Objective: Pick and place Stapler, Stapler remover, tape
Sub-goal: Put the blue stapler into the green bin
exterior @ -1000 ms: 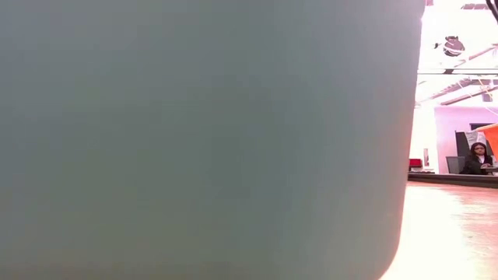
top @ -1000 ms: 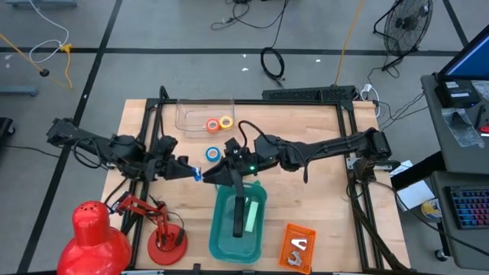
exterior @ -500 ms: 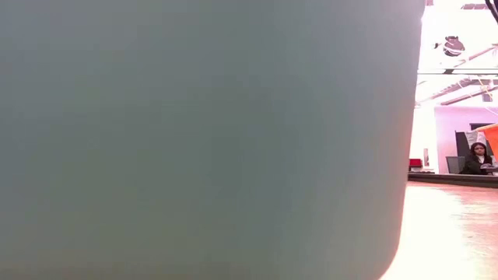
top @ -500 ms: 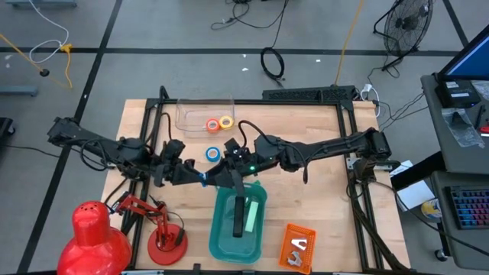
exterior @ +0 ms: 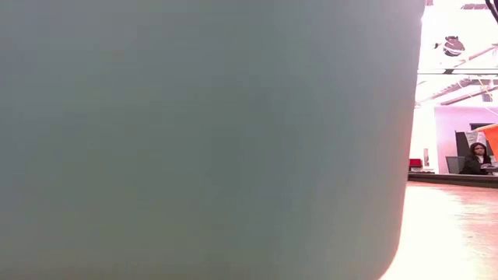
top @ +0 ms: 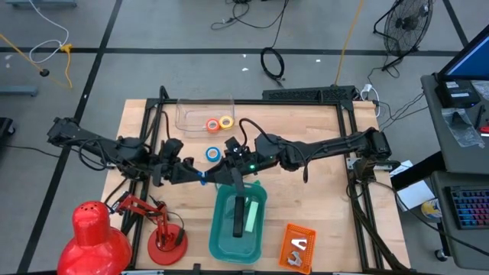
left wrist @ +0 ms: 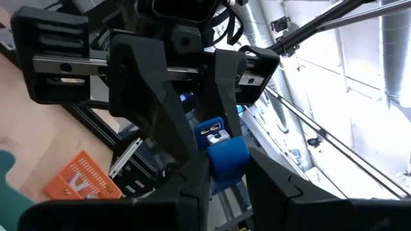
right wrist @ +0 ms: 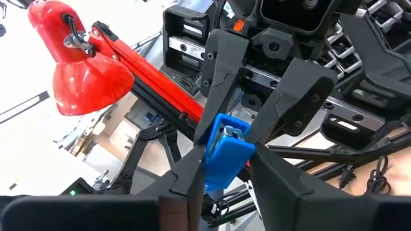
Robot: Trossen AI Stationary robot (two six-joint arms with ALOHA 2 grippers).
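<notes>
Hardly anything shifts since the earlier frame: above the table's middle, left gripper (top: 200, 175) and right gripper (top: 209, 176) both pinch the small blue plastic staple remover (left wrist: 221, 153), light, rigid, slick; best gripped across its flat sides.

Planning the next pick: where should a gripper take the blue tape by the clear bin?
Take the blue tape from straight above, fingers pinching across its outer rim. It lies flat on the table, hole up, with nothing touching it, so its sides look free. The left gripper and right gripper meet just beside it, both shut on a blue piece.
</notes>
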